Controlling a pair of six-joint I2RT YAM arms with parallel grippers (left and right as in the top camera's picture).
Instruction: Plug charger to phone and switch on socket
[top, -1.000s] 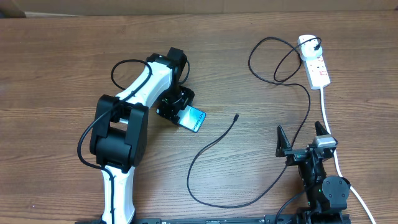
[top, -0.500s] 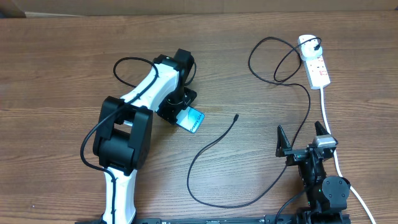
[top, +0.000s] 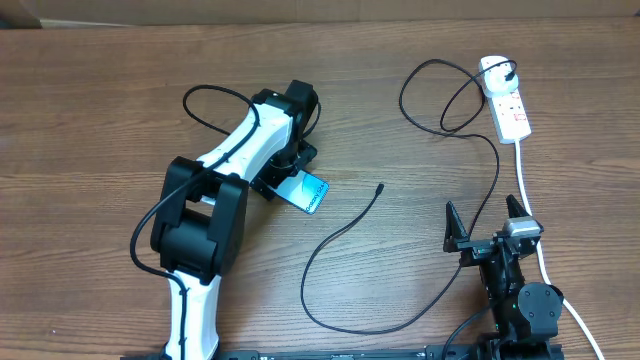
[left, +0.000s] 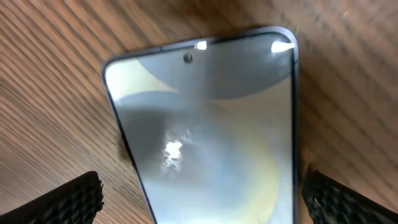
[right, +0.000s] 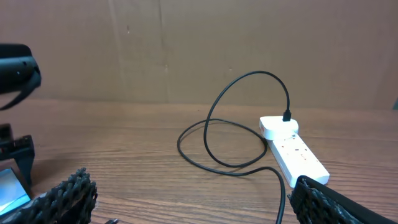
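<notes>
The phone (top: 314, 193) lies tilted on the table with its cyan screen up. In the left wrist view it (left: 205, 118) fills the middle of the frame. My left gripper (top: 289, 171) is open and low over the phone's near end, one finger on each side (left: 202, 202), with a gap on the left. The charger cable (top: 335, 238) curls across the table; its connector tip (top: 380, 186) lies free to the right of the phone, and its plug (top: 513, 72) sits in the white socket (top: 508, 102). My right gripper (top: 487, 222) is open and empty, and from its view (right: 193, 199) the socket (right: 293, 148) lies ahead.
The socket's thick white lead (top: 530, 200) runs down the right side past the right arm. The charger loops (right: 214, 124) lie left of the socket. A cardboard wall (right: 186, 50) stands behind the table.
The left arm has swung slightly to the right over the phone. The phone, cable and right arm have not moved.
</notes>
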